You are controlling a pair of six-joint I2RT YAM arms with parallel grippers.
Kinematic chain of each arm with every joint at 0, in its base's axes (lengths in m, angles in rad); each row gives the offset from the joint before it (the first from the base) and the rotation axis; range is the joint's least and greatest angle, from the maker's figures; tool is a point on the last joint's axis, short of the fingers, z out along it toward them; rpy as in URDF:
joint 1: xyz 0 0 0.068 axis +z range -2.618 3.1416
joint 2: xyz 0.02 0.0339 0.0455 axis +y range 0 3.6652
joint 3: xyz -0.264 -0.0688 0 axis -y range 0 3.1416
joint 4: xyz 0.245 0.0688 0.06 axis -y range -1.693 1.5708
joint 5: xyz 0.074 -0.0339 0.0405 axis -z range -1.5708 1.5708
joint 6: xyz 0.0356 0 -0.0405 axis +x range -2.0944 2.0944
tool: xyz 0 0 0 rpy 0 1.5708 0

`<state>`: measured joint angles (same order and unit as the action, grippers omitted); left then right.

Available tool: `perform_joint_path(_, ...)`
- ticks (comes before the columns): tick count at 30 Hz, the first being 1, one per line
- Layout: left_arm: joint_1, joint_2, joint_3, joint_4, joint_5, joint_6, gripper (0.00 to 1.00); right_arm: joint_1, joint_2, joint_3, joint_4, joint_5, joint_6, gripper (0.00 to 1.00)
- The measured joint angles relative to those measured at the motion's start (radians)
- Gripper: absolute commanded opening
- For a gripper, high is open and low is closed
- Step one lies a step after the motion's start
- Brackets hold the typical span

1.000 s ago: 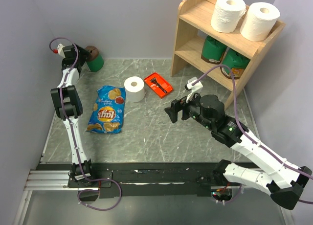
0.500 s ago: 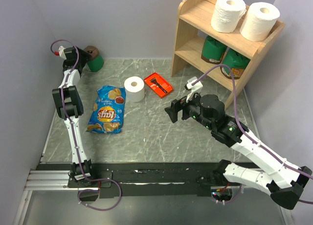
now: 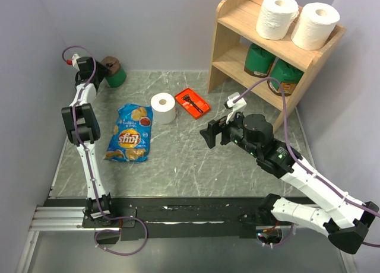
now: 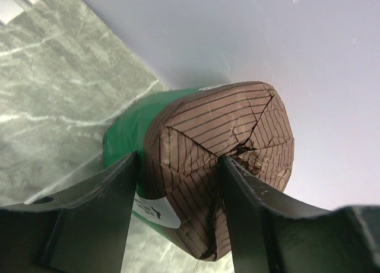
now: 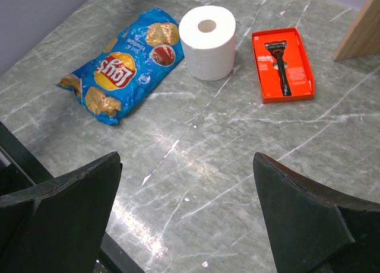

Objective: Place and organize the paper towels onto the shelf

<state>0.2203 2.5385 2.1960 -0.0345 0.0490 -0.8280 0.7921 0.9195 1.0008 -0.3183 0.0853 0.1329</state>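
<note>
Nearest, the right gripper [image 3: 208, 135] hangs high in front of the shelf [image 3: 237, 18], fingers spread wide and empty. It faces the loose paper towel [image 3: 162, 108], which stands upright left of the shelf, untouched.

Change noted: the left gripper [image 4: 178, 166], wide a second ago, is closing on the green canister [image 4: 219, 142] in the far corner, well left of the shelf, and straddles its brown cap. We judge this no progress, since the canister is not a towel. The left arm is stretched far out.

Two rolls [image 3: 276, 16] stand on the shelf's top.
</note>
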Motion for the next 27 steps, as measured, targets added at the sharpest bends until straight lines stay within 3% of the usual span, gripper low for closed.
perform_joint_path(13, -0.007, -0.196, -0.199, -0.133, 0.034, 0.130, 0.52, 0.000, -0.135, -0.010, -0.007, 0.008, 0.013, 0.98)
perform_joint_path(27, -0.017, -0.344, -0.305, -0.266, 0.093, 0.212, 0.48, 0.000, -0.187, -0.085, -0.004, 0.034, 0.035, 0.98)
